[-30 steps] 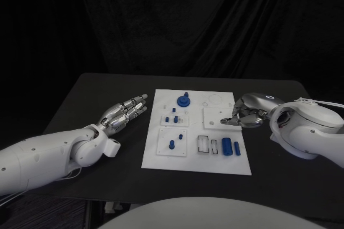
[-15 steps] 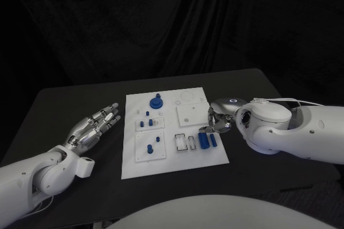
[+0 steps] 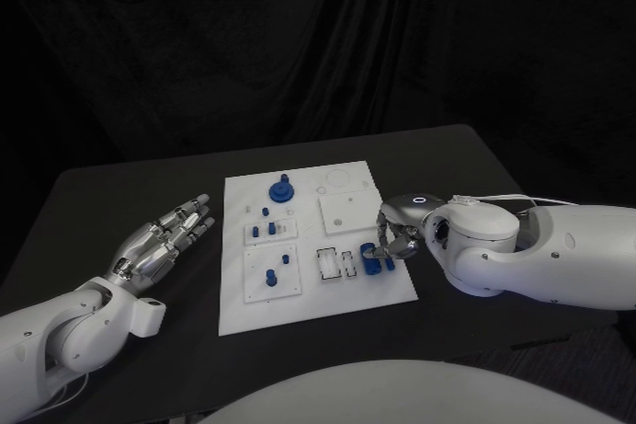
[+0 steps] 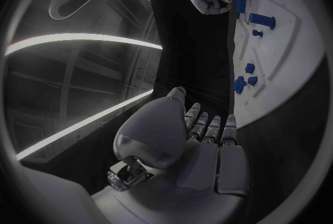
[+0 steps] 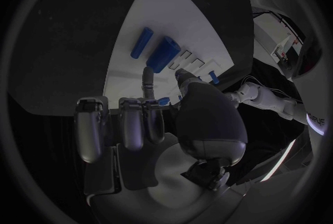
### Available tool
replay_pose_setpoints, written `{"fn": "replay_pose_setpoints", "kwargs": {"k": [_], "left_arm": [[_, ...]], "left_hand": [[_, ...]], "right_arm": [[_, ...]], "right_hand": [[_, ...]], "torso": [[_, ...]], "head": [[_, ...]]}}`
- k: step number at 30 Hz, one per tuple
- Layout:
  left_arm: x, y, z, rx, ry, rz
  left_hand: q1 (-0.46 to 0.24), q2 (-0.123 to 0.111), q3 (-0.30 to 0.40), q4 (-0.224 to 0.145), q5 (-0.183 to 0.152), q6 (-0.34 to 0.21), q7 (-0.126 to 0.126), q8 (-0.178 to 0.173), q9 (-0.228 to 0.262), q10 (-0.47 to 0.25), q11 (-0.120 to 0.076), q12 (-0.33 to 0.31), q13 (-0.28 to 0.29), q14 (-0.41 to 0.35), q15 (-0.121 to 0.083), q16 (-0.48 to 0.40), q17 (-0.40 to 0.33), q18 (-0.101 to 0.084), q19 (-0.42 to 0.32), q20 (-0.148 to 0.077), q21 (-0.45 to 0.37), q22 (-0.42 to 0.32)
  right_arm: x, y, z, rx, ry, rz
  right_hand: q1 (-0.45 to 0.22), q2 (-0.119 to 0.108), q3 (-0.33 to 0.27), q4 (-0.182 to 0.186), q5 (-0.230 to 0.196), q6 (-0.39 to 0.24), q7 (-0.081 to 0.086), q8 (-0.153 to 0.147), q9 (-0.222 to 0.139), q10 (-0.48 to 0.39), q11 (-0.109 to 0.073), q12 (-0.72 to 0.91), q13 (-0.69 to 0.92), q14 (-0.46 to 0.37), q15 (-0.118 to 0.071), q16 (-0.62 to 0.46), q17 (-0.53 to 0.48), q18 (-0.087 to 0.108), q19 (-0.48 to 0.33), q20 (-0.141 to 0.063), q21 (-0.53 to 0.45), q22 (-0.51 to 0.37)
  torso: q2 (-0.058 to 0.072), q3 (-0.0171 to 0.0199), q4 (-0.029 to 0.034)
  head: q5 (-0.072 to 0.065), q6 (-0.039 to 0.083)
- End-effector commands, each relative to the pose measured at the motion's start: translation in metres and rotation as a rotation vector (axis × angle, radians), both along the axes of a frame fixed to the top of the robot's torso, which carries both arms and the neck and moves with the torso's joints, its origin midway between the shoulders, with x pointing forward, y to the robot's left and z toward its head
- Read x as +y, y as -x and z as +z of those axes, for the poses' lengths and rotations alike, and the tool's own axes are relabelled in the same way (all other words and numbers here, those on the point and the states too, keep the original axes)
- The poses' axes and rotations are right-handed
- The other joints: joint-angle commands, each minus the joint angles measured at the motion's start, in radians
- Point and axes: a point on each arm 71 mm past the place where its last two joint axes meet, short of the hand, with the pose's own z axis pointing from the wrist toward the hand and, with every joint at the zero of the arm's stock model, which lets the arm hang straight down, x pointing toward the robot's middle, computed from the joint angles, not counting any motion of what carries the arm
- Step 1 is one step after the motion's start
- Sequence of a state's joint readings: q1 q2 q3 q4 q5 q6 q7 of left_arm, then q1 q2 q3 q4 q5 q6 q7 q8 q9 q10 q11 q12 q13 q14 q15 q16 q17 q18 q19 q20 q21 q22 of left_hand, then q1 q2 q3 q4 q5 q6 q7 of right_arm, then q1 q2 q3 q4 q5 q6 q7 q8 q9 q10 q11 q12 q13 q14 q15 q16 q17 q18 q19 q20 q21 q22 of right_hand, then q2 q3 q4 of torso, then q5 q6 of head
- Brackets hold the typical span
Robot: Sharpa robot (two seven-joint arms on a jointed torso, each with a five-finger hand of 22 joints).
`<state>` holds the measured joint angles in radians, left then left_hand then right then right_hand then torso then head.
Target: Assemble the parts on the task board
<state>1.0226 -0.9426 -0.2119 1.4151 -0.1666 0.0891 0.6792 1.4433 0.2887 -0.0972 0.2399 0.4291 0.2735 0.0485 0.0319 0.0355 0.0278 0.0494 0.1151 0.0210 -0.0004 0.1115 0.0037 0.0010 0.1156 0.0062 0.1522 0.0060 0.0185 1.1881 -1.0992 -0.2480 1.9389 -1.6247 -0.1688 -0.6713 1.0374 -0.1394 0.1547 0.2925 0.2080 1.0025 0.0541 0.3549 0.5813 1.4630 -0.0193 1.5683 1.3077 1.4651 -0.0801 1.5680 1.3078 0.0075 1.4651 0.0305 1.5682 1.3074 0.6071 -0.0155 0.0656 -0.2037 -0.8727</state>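
Observation:
The white task board [image 3: 308, 300] lies mid-table. On it stand a blue knob [image 3: 281, 189] and small blue pegs [image 3: 263, 229], and two long blue pieces [image 3: 372, 258] lie by its right edge. My right hand [image 3: 393, 236] hovers at that edge, right beside the long pieces [image 5: 165, 53], most fingers curled and one finger reaching toward the board [image 5: 132, 76]. A small blue bit shows between thumb and finger; I cannot tell whether it is held. My left hand [image 3: 165, 236] hovers open above the table, left of the board [image 4: 277, 63], holding nothing.
Two empty black-rimmed slots [image 3: 336, 263] sit just left of the long blue pieces. A square white plate [image 3: 347, 212] is on the board above them. Bare black table [image 3: 119, 189] surrounds the board on all sides.
The camera has shifted. Relative to the board, my right hand has come down from beside the square plate to the long blue pieces. The left hand stays open.

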Motion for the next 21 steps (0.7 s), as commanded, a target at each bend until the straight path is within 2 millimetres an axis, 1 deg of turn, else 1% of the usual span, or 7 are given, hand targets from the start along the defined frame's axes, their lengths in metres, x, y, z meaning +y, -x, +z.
{"fn": "replay_pose_setpoints", "kwargs": {"k": [1,5,6,10,12,16,21], "left_arm": [[0.001,0.000,0.013,-0.150,0.113,0.027],[-0.001,0.001,0.013,-0.144,0.114,0.022],[-0.001,0.001,0.013,-0.143,0.114,0.021],[0.000,0.000,0.013,-0.141,0.111,0.022],[0.000,0.000,0.012,-0.140,0.110,0.022],[0.000,-0.001,0.012,-0.136,0.107,0.021],[0.000,-0.001,0.011,-0.129,0.105,0.018]], "left_hand": [[0.008,-0.006,0.004,-0.002,0.007,0.002,0.000,0.005,0.000,-0.001,0.009,0.002,0.001,0.000,0.004,-0.004,-0.001,-0.004,0.000,0.005,0.000,0.001],[0.009,-0.006,0.006,-0.004,0.007,0.000,0.001,0.004,0.000,-0.002,0.010,0.002,0.001,0.000,0.005,-0.004,-0.001,-0.004,0.000,0.006,0.000,0.001],[0.009,-0.006,0.006,-0.004,0.007,0.000,0.001,0.004,0.000,-0.002,0.010,0.002,0.001,0.000,0.005,-0.004,-0.001,-0.004,0.000,0.006,0.000,0.001],[0.010,-0.006,0.006,-0.005,0.007,-0.001,0.001,0.004,0.000,-0.002,0.011,0.000,0.000,0.000,0.005,-0.004,-0.001,-0.004,0.000,0.006,0.000,0.001],[0.010,-0.006,0.007,-0.005,0.007,-0.001,0.002,0.003,0.000,-0.003,0.012,0.000,0.000,0.000,0.005,-0.004,-0.001,-0.003,0.000,0.007,0.000,0.001],[0.010,-0.006,0.007,-0.005,0.007,-0.001,0.002,0.003,0.000,-0.003,0.012,0.000,0.000,0.000,0.005,-0.004,-0.001,-0.003,0.000,0.007,0.000,0.001],[0.010,-0.006,0.008,-0.006,0.008,0.000,0.003,0.003,0.000,-0.003,0.012,0.000,0.000,0.000,0.006,-0.004,-0.001,-0.003,0.000,0.007,0.000,0.001]], "right_arm": [[0.000,0.000,0.000,-0.052,0.033,0.001],[0.001,0.001,-0.002,-0.067,0.045,0.015],[0.002,0.001,-0.002,-0.068,0.048,0.019],[0.004,0.002,-0.005,-0.071,0.050,0.027],[0.005,0.002,-0.006,-0.072,0.050,0.028],[0.006,0.002,-0.008,-0.071,0.051,0.029],[0.008,0.001,-0.011,-0.068,0.053,0.031]], "right_hand": [[-0.014,-0.004,-0.009,0.004,-0.015,0.011,0.000,-0.006,0.004,0.108,0.007,0.002,0.263,0.106,0.005,0.003,0.263,-0.007,0.106,0.005,0.003,0.263],[-0.037,-0.014,-0.019,0.005,-0.037,0.022,-0.003,-0.010,0.012,0.108,0.005,0.002,0.263,0.106,0.004,0.003,0.263,-0.007,0.106,0.005,0.003,0.263],[-0.044,-0.015,-0.021,0.005,-0.045,0.024,-0.003,-0.012,0.015,0.108,0.004,0.002,0.263,0.106,0.003,0.003,0.263,-0.007,0.106,0.004,0.003,0.263],[-0.061,-0.015,-0.022,0.005,-0.069,0.027,-0.003,-0.017,0.021,0.108,0.004,0.002,0.263,0.106,0.002,0.003,0.263,-0.007,0.106,0.003,0.003,0.263],[-0.071,-0.013,-0.022,0.005,-0.083,0.029,-0.004,-0.020,0.025,0.108,0.003,0.002,0.263,0.106,0.002,0.003,0.263,-0.007,0.106,0.003,0.003,0.263],[-0.079,-0.012,-0.021,0.005,-0.097,0.030,-0.004,-0.022,0.029,0.108,0.003,0.002,0.263,0.106,0.001,0.003,0.263,-0.007,0.106,0.003,0.003,0.263],[-0.092,-0.008,-0.019,0.005,-0.123,0.033,-0.004,-0.027,0.036,0.108,0.003,0.002,0.263,0.106,0.001,0.003,0.263,-0.007,0.106,0.002,0.003,0.263]], "torso": [[-0.001,0.0025,-0.0012],[0.000,0.0047,-0.0016],[-0.001,0.0057,-0.0024],[-0.001,0.0063,-0.0039],[-0.001,0.0062,-0.0032],[-0.001,0.0032,-0.0003],[-0.001,0.0034,-0.0004]], "head": [[-0.006,0.000],[-0.014,0.000],[-0.014,0.000],[-0.011,0.000],[-0.011,0.000],[-0.013,0.000],[-0.011,0.000]]}}
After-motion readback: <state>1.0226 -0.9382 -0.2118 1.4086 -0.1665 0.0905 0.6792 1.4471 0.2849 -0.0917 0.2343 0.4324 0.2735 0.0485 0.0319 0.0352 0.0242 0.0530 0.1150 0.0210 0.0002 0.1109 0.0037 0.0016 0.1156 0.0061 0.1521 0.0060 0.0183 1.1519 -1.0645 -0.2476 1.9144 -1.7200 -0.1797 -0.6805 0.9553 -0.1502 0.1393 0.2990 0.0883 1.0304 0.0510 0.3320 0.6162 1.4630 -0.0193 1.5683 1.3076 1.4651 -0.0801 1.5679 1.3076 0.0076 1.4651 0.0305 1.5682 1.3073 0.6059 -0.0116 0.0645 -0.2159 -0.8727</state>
